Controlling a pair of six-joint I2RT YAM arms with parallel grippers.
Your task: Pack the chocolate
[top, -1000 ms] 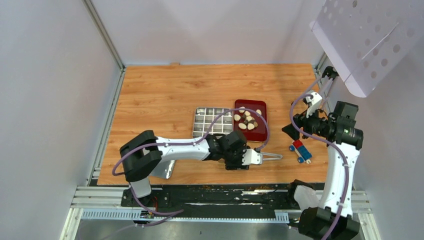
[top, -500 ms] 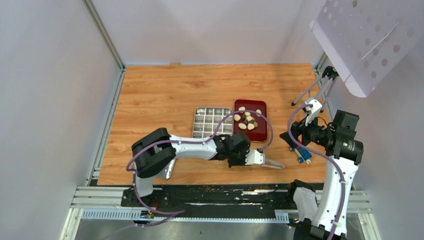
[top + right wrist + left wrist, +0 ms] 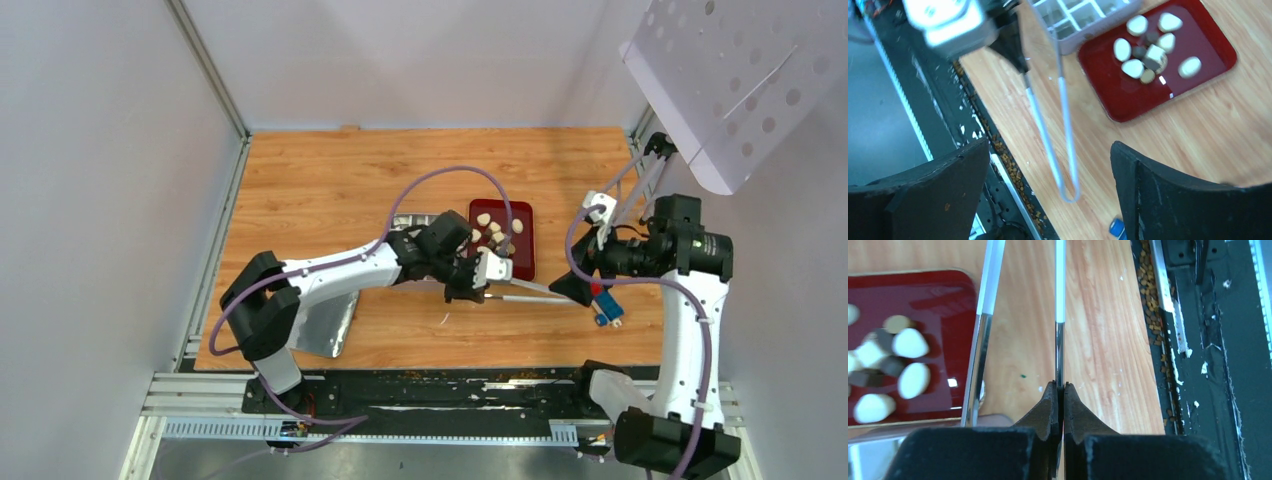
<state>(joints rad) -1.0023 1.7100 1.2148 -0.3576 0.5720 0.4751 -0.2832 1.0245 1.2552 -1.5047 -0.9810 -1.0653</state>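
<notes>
Looking down the left wrist camera, I see the left claw [image 3: 1060, 390] pinched tight on one of the two legs of the tongs [image 3: 1060, 350]; the overhead view cannot settle that. The right claw [image 3: 1048, 150] gapes wide, holding nothing, at three o'clock of the left. The chocolate [image 3: 1133, 67], roughly ten pieces, lies in one red tray [image 3: 1208, 65], with one tin [image 3: 403, 220] at its nine o'clock overhead. Bare table [image 3: 330, 180] spreads toward twelve o'clock.

Over the wooden table [image 3: 1198, 130] the right gripper [image 3: 1048, 150] is gaping wide, its dark fingers [image 3: 923, 190] flanking the metal tongs [image 3: 1041, 130]. The left gripper [image 3: 1019, 62] is pinching one tong arm beside the compartment tin [image 3: 1083, 36]. Chocolate pieces [image 3: 1134, 68] are sitting clustered in the red tray [image 3: 1108, 96].
</notes>
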